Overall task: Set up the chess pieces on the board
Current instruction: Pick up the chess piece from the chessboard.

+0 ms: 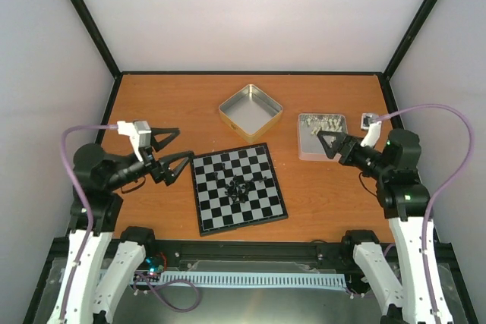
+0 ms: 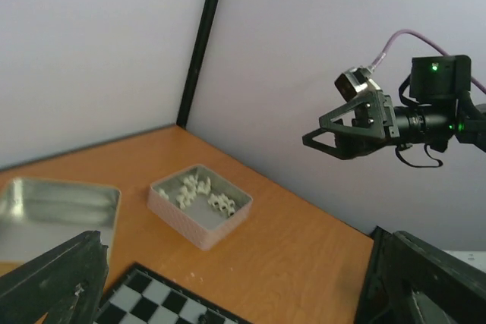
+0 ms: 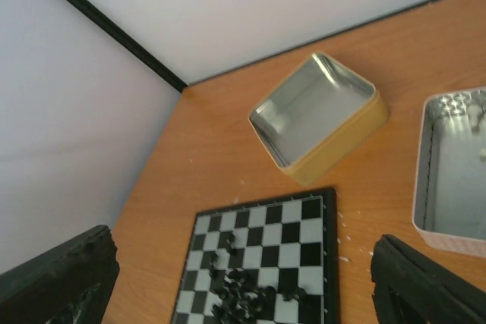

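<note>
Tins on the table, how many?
2: an empty tin behind the board, and a second tin holding pale pieces to its right. None seem hidden.

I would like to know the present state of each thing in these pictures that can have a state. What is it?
left gripper: fingers open, holding nothing.
right gripper: fingers open, holding nothing.
black chess pieces: heaped near the middle of the board, not set up.
board: lying flat on the table.
yellow tin: open, empty.
pale tin: open, with whitish pieces inside.
</note>
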You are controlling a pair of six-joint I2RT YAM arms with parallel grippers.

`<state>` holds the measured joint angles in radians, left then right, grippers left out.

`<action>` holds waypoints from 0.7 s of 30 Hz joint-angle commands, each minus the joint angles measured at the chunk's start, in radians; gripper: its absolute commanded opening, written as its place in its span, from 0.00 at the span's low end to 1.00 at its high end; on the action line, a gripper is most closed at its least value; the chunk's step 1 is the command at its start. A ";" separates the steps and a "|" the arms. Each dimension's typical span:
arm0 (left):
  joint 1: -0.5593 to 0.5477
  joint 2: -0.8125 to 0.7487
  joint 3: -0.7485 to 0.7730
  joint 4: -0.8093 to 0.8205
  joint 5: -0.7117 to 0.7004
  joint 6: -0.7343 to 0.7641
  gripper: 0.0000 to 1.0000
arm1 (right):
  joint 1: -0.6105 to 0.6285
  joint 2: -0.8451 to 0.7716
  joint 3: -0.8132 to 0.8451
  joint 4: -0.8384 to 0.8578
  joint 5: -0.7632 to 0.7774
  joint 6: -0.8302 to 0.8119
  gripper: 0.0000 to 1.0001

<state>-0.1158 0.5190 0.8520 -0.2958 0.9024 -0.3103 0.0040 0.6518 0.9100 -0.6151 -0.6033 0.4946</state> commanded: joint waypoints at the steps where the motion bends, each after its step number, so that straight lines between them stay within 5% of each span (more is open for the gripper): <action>1: -0.007 0.040 -0.080 0.161 0.079 -0.077 1.00 | -0.005 0.065 -0.061 0.019 -0.026 -0.031 0.88; 6: -0.007 0.052 -0.179 0.280 -0.012 -0.116 1.00 | 0.085 0.154 -0.113 0.039 0.119 0.024 0.77; 14: -0.007 0.095 -0.263 0.350 -0.152 -0.105 1.00 | 0.484 0.379 -0.124 0.055 0.565 0.246 0.49; 21: -0.007 0.121 -0.292 0.371 -0.175 -0.095 1.00 | 0.691 0.574 -0.107 0.111 0.712 0.548 0.47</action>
<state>-0.1188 0.6331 0.5663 0.0074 0.7521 -0.4198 0.6395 1.1584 0.7803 -0.5526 -0.0315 0.8288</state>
